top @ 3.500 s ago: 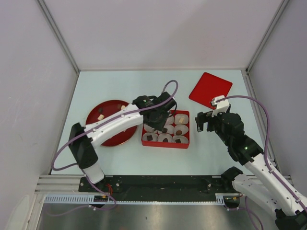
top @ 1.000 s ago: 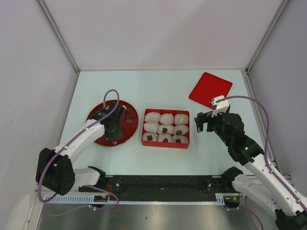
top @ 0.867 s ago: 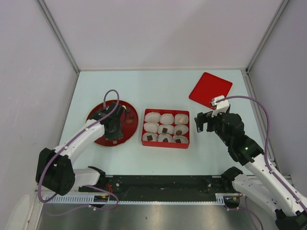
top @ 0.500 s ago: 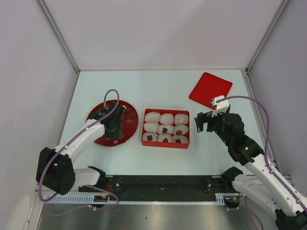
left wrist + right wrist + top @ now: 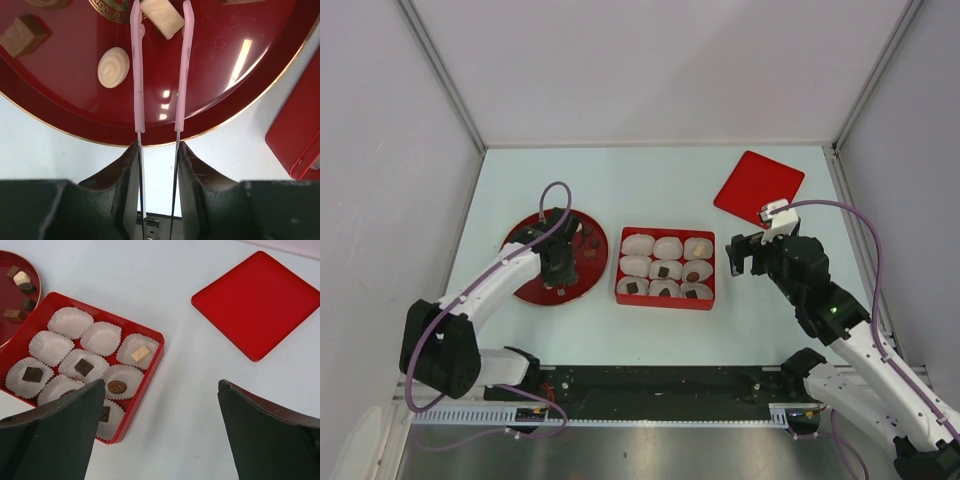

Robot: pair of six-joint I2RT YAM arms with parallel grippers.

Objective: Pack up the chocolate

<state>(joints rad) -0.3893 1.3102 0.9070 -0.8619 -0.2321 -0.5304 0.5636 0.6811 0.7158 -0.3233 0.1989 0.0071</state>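
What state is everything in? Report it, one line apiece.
Red square box of white paper cups: open, three cups empty.
Flat red square lid: off, apart.
Round red plate: holds loose chocolates.
Pink-tipped metal tongs: tips astride a cream chocolate.
Left gripper: shut on tongs.
Right gripper: open, empty.

My overhead camera looks down on the whole desk (image 5: pixel 650 180) from above its near edge. Left wrist sits close over the red plate (image 5: pixel 220 90) — right wrist, higher, shares that plate's edge plus the box (image 5: pixel 149 372).
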